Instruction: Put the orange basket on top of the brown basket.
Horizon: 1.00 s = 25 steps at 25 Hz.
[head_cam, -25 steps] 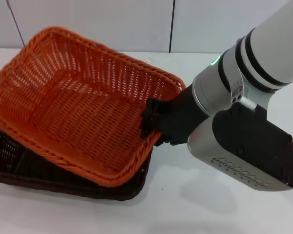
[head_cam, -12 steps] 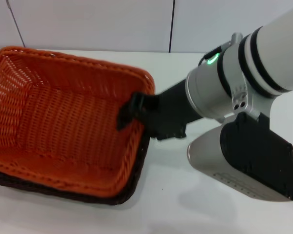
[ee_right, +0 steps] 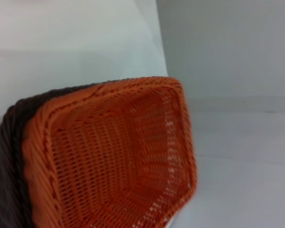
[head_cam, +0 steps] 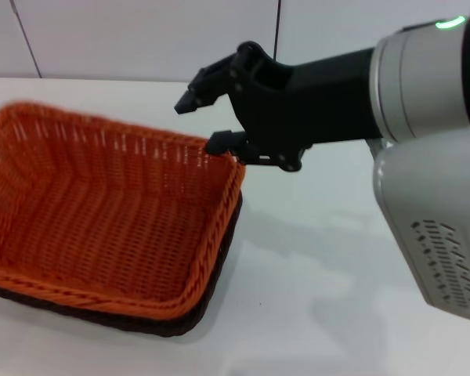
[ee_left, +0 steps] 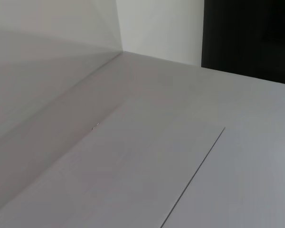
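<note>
The orange basket now sits nested squarely inside the brown basket, of which only a dark rim shows along the near and right edges. Half a second ago it was still held at its right rim by the right gripper, and a second ago it lay tilted across the brown basket. The right gripper has since let go: its jaws stand apart, and it has lifted clear, hovering just above the orange basket's far right corner without touching it. In my judgement the stacking is complete, with only withdrawal remaining.

The table to the right of the baskets is bare, giving the arm free room to retreat. The lower finger remains close above the rim; it should lift before moving sideways. The left gripper is not seen; its wrist camera shows only blank surfaces.
</note>
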### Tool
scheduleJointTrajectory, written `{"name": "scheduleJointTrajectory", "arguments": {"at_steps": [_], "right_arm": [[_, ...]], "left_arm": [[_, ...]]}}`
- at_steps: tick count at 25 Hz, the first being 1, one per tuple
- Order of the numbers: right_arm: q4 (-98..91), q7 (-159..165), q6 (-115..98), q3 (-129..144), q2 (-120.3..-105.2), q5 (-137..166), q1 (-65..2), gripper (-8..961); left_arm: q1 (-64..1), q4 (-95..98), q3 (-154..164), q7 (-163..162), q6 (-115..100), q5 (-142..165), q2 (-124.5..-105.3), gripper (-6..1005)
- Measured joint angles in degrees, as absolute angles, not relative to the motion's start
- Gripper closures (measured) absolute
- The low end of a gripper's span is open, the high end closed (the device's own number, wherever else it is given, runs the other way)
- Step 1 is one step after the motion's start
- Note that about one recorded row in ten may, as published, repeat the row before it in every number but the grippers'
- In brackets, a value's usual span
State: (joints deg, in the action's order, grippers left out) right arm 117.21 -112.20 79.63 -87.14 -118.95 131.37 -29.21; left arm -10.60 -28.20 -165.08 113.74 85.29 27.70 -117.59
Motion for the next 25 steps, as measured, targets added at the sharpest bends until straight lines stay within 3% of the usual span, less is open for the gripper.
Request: {"name": "scheduleJointTrajectory", "arguments": {"at_steps": [5,15,22,25], "right_arm": [[117.2,-110.5,71.3,-89.3,-119.11,129.0,-26.4,494],[111.8,-100.0,29.2,-87.6,-119.52,124.3,-16.7,491],[100.6,-98.9,-7.8,-77.6,-119.33,108.0,-10.7,489],[97.2,-98.9,-10.1,-77.1,-119.26,99.8,-10.6,489]], "left_arm": [[-9.8,-28.0,-164.7,113.3,85.2,27.8,-117.60,172],[-9.2,-28.2,-162.4,111.7,84.5,28.7,-117.44,172],[-8.8,-30.3,-162.0,111.9,83.2,36.3,-116.10,172],[-9.1,-30.6,-161.8,111.7,82.3,37.9,-115.12,172]]}}
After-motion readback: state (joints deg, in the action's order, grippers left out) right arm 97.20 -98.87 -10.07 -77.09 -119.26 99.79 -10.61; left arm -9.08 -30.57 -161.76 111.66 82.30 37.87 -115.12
